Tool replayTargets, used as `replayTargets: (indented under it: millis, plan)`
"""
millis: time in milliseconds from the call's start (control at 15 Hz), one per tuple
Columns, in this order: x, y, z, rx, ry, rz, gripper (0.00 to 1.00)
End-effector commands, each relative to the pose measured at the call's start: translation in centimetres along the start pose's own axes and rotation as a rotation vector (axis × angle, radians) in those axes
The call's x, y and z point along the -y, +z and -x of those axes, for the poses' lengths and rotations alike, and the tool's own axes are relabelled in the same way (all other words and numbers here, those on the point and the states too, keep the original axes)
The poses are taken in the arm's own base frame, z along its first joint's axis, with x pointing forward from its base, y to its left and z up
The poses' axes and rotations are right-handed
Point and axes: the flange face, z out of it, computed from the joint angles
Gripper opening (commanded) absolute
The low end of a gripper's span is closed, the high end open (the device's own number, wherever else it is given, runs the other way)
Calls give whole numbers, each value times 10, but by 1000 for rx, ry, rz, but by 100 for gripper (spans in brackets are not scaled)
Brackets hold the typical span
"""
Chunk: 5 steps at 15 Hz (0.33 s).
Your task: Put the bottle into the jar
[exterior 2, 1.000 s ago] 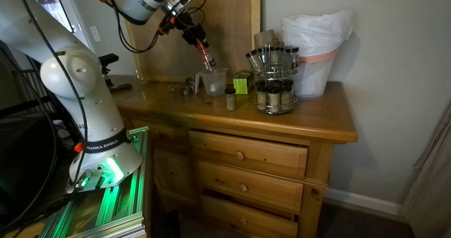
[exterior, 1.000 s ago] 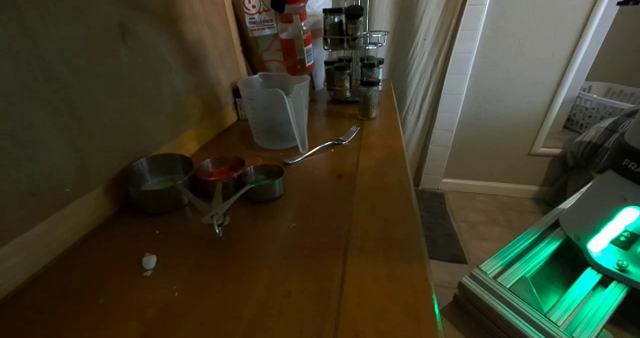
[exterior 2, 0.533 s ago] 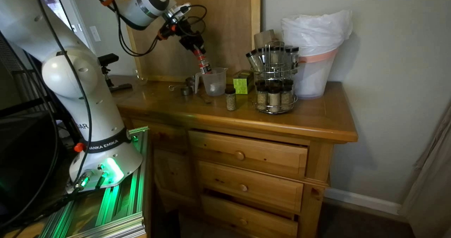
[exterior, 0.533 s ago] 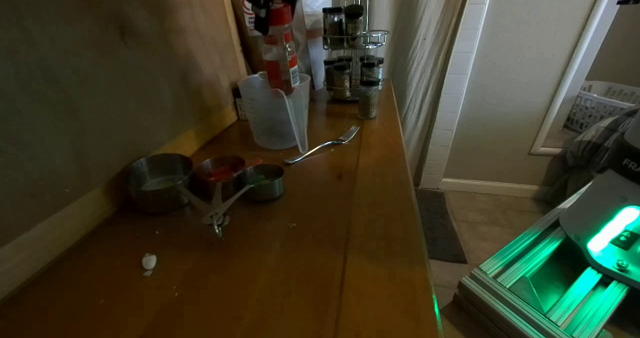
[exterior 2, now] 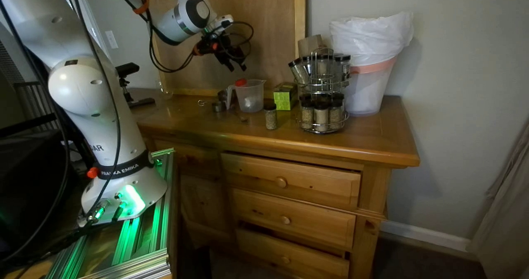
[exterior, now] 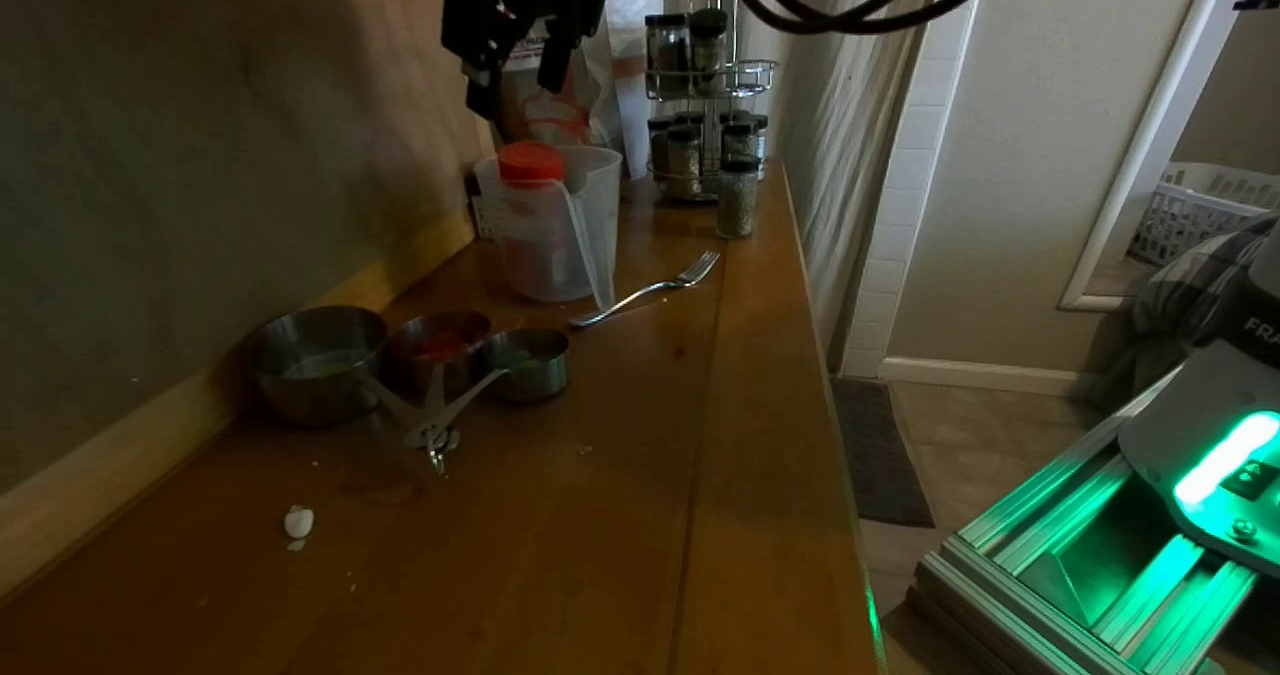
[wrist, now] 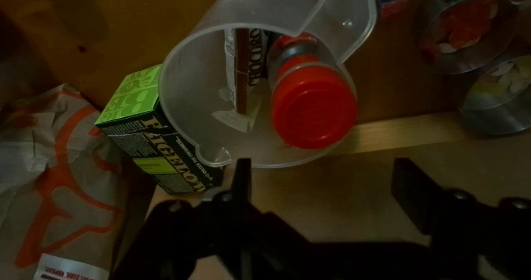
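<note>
The bottle (wrist: 313, 101) is sitting inside the jar (exterior 2: 251, 95); your pincer (wrist: 322, 170) is hanging above it, spread wide, gripping nothing, so you should be lifting straight clear.

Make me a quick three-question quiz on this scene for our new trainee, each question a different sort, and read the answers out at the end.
1. True or false: the fingers stand apart, clear of the bottle.
2. Where is the bottle? (a) in a metal cup; (b) on the wire rack; (c) inside the translucent jug.
3. Fill in: in the wrist view, large lettering on the green-and-black box reads ____.

Key: 1. True. 2. c. 3. Bigelow.
</note>
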Motion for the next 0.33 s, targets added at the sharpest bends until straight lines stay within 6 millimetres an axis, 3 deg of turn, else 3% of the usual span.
replayTargets:
  millis: [0, 200, 267]
  plan:
    - [8, -34, -9, -79, -43, 27, 100]
    - [34, -70, -12, -148, -166, -7, 100]
    - [21, -45, -14, -107, -94, 2, 100]
